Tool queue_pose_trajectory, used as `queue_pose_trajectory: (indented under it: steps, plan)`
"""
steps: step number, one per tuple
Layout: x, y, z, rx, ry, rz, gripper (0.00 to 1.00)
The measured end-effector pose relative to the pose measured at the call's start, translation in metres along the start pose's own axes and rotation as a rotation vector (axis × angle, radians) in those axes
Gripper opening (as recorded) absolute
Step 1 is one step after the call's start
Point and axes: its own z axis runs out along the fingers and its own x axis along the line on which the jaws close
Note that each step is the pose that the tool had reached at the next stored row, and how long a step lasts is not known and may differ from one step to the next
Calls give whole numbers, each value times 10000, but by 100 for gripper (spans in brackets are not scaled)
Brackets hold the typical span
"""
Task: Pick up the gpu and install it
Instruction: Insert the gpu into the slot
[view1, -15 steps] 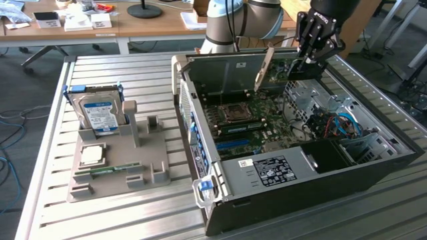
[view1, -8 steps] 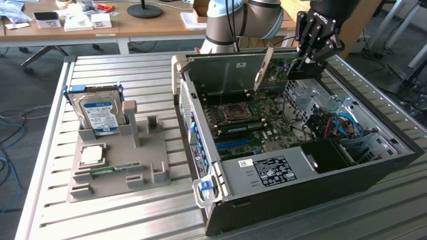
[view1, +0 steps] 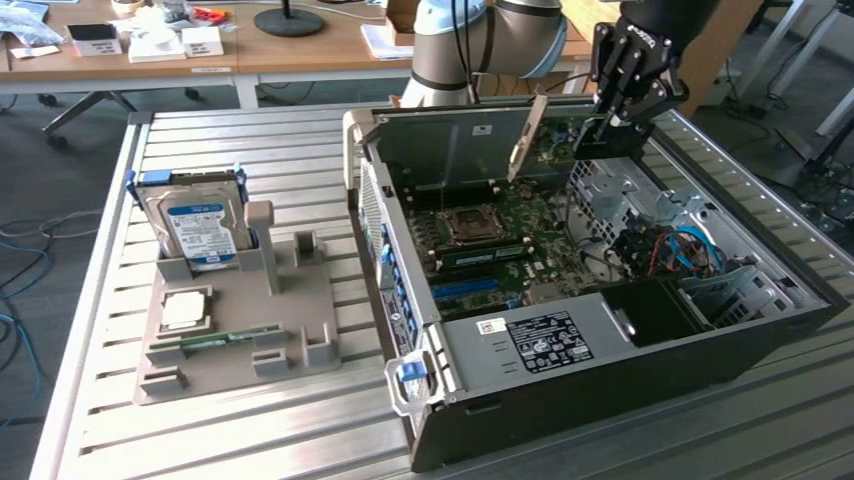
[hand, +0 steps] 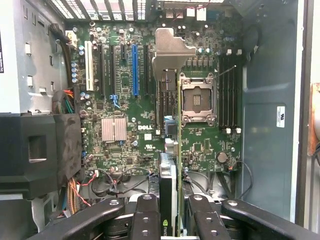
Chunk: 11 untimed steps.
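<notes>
We see the gripper clenched on the gpu, card held on edge above the open computer case, facing the motherboard inside it, hard drive beside the case

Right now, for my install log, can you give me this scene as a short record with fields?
gripper: shut on the gpu
gpu: held edge-down above the motherboard, not yet seated in a slot
computer case: lying open on the table
grey holder: to the exterior view's left of the case, with the hard drive standing in it
</notes>
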Motion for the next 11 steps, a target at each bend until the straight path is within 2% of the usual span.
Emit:
queue_pose_trajectory:
  steps: [6,11]
  plan:
    - [0,0,0,0,0,0,27]
    - [3,61,0,1,0,0,27]
